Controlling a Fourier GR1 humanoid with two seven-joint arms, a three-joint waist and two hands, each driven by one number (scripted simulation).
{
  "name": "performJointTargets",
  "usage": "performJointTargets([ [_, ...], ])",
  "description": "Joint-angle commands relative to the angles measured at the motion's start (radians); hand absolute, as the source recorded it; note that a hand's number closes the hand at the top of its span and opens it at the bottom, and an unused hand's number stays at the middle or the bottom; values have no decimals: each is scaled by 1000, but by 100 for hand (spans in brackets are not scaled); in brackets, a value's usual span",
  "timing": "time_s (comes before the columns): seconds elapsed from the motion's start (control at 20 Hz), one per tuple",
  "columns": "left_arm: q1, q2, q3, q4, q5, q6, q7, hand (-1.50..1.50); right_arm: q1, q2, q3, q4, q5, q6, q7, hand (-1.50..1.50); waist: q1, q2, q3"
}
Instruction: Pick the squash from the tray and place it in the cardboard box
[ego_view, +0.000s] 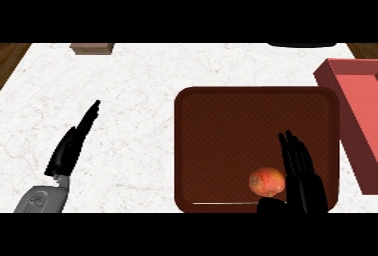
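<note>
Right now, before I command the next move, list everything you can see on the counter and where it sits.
counter: one, white marbled, fills the view
tray: one, dark brown, right of centre
squash: one, orange-red, round, in the tray's near right part
box: one, reddish, at the right edge beside the tray
small block: one, brown, far left edge
dark object: one, black, far right edge, cut off
left hand: open, black, resting at left
right hand: open, black, beside the squash

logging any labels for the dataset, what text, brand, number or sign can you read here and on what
None: no readable text, number or sign shows on the tray, the squash, the red box, the counter, the brown block or either robot hand (left, right).
</note>
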Motion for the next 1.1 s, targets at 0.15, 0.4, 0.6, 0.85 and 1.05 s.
performJointTargets([
  [0.15,2,-18,35,36,-16,-10,-35,0,-81,2,-23,115,-39,-16,-17,-150,3,7,10],
  [0.4,11,-24,43,13,-27,-18,-31,0,-142,22,33,174,1,-67,52,-150,5,7,10],
  [0.6,-2,-34,35,-27,-38,-31,34,0,-158,22,0,236,-3,-49,12,-150,6,7,10],
  [0.85,-32,-5,62,0,-25,-58,13,0,-156,13,9,284,128,-238,-20,150,5,8,10],
  [1.05,1,-34,44,18,-53,-30,-28,0,-139,-18,-26,246,153,-289,-23,150,1,8,10],
])
